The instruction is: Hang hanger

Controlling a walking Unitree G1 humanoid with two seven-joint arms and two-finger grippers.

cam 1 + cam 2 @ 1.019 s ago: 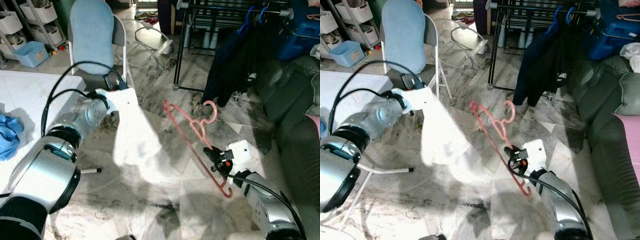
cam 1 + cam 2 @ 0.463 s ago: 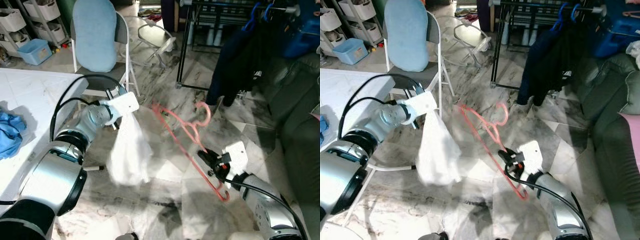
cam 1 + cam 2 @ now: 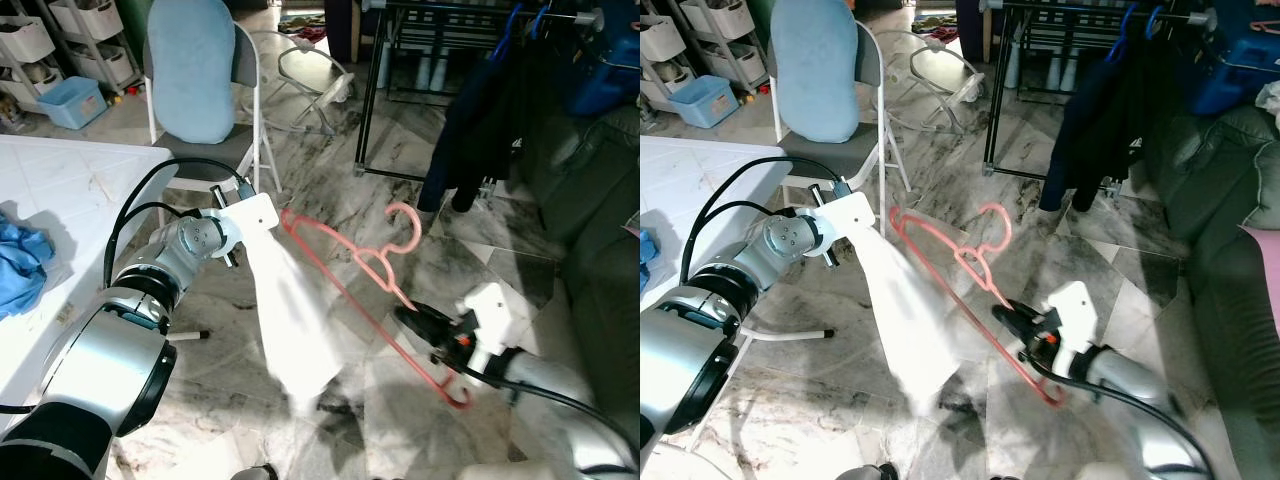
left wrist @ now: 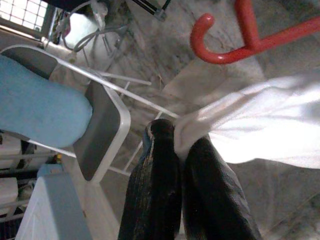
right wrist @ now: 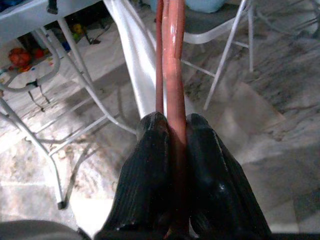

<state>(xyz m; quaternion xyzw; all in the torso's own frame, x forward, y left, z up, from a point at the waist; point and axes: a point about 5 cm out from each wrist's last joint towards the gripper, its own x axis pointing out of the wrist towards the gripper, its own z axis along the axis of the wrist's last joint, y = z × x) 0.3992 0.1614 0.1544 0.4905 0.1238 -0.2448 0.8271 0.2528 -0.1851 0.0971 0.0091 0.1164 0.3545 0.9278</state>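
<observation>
My silver left arm reaches forward over the marble floor (image 3: 300,190), elbow bent beside the white worktop (image 3: 60,190). From my left gripper (image 4: 175,145) hangs a white cloth garment (image 3: 295,320), its edge pinched between clenched jaws. My right arm stretches high above the floor, and my right gripper (image 5: 170,135) is clamped on a sloping shoulder of the pink-red plastic hanger (image 3: 375,270), which tilts up with its far end near the garment's top. The black clothes rack (image 3: 420,60) stands well apart.
</observation>
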